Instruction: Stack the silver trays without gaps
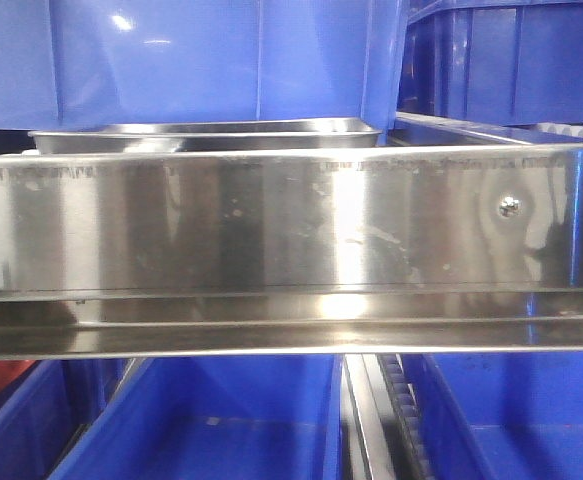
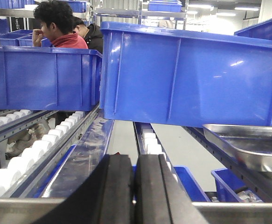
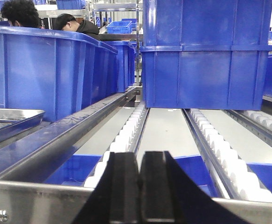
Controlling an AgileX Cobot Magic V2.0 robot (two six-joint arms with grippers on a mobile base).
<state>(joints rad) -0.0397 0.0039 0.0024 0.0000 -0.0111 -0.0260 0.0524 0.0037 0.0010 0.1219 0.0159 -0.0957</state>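
Nearest each wrist camera, the left gripper (image 2: pixel 135 163) and the right gripper (image 3: pixel 139 158) show their black fingers pressed together with only a thin seam between them, pinching nothing. Each is level and points straight ahead over the steel rail (image 1: pixel 291 230), a long bright strip running left to right across the front view, with one screw (image 1: pixel 510 206) near its right end. Just behind the rail lies the silver tray (image 1: pixel 206 133), flat and open side up. Its long axis runs left to right, parallel to the rail, its rolled rim faces the front camera, and its right rounded corner stops left of the screw. The tray lies between the two grippers: it shows at the right edge of the left wrist view and at the left edge of the right wrist view, and neither gripper touches it. I cannot tell whether it is one tray or several nested. There is open room over its near rim, while a blue bin (image 2: pixel 191 74) rises close behind it. To either side, lanes of white rollers (image 3: pixel 126 135) lead away, and the lane ahead of the right gripper is open as far as the stacked bins (image 3: pixel 205 56). Lower bins (image 1: pixel 221 430) sit beneath the rail. Farthest back, two people (image 2: pixel 61 25) show beyond the bins.
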